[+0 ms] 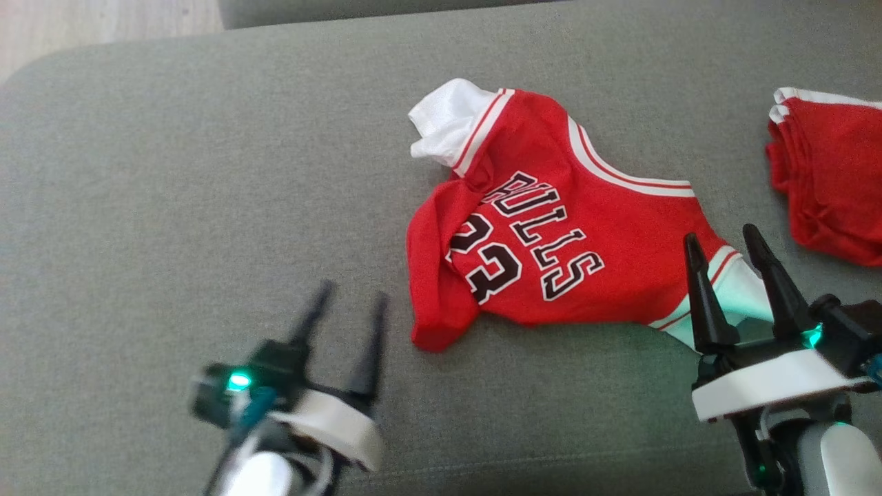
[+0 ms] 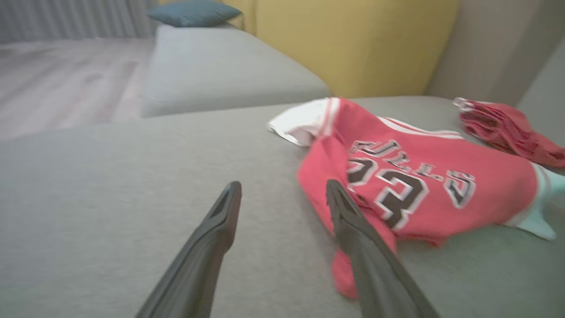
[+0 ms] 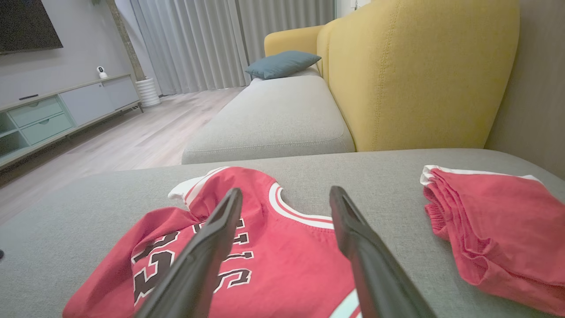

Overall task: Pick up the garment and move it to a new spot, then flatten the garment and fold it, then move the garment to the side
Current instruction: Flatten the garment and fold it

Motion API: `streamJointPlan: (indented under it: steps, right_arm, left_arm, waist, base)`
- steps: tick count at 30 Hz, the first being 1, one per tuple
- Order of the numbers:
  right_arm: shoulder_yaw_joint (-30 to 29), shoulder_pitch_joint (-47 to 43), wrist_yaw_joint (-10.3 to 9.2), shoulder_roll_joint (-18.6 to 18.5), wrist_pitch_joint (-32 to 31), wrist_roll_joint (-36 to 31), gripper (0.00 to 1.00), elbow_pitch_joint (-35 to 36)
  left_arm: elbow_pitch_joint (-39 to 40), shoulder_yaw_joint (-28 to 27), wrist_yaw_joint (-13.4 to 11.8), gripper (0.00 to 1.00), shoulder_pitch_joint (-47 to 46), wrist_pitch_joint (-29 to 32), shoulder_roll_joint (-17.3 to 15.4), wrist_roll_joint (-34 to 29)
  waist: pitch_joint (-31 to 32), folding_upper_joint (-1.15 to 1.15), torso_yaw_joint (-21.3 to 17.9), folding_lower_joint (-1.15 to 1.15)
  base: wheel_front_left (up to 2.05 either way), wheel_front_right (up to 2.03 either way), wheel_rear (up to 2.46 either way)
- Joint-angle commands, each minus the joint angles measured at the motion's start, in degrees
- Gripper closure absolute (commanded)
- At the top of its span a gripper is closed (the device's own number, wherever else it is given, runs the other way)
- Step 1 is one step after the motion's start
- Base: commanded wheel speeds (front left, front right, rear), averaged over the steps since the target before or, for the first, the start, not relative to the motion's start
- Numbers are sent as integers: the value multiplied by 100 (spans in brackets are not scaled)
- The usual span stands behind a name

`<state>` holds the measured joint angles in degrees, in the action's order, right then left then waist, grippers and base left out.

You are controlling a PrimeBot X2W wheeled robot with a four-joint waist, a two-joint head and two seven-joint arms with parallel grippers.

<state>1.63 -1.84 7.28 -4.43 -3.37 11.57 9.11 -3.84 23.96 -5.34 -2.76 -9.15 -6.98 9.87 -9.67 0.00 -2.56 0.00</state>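
The garment (image 1: 620, 227) is a red jersey with white sleeves and black lettering. It lies crumpled on the grey seat cushion (image 1: 172, 172), its left side folded under. My left gripper (image 1: 352, 290) hovers open just left of the jersey's lower hem, nothing between its fingers. In the left wrist view the garment (image 2: 499, 181) lies to the right of the left gripper (image 2: 282, 182), whose right finger overlaps the hem. My right gripper (image 1: 720, 233) stands open above the jersey's near white sleeve. From the right wrist, the garment (image 3: 287, 260) spreads beneath the open right gripper (image 3: 286, 189).
A second red piece of clothing (image 1: 834, 172) lies bunched at the cushion's right edge, also (image 3: 494, 221). Behind are a yellow sofa back (image 3: 419, 75), another grey seat (image 3: 273, 119) with a blue pillow (image 3: 282, 64), and wooden floor with a low cabinet (image 3: 57, 115).
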Motion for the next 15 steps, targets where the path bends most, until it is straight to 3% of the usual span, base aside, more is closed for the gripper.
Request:
streamJointPlan:
  steps: [1, 7, 12, 13, 14, 15]
  right_arm:
    - [162, 180, 21, -41, 4, 28, 0, 189]
    - [210, 298, 21, -30, 17, 65, 0, 156]
    - [180, 357, 21, -24, 48, 88, 0, 87]
    - [180, 363, 21, -21, 54, 91, 0, 80]
    - [172, 365, 21, -17, 58, 91, 0, 71]
    - [162, 363, 21, -12, 61, 97, 0, 62]
  left_arm:
    - [71, 5, 104, 0, -266, 135, 73, 94]
    - [-594, 461, 476, 0, -533, 608, 266, 410]
    - [-1215, 455, 465, 0, -808, 603, 341, 656]
    - [-1320, 444, 477, 54, -865, 578, 351, 717]
    - [-1394, 418, 481, 100, -920, 528, 359, 780]
    - [-1435, 383, 467, 100, -970, 465, 363, 820]
  waist:
    - [-80, 0, -49, 0]
    - [-298, 0, -215, 0]
    - [-397, 0, -332, 0]
    - [-405, 0, -352, 0]
    - [-407, 0, -365, 0]
    - [-403, 0, -376, 0]
  base:
    - [0, 0, 0]
    - [0, 0, 0]
    - [0, 0, 0]
    - [0, 0, 0]
    - [0, 0, 0]
    - [0, 0, 0]
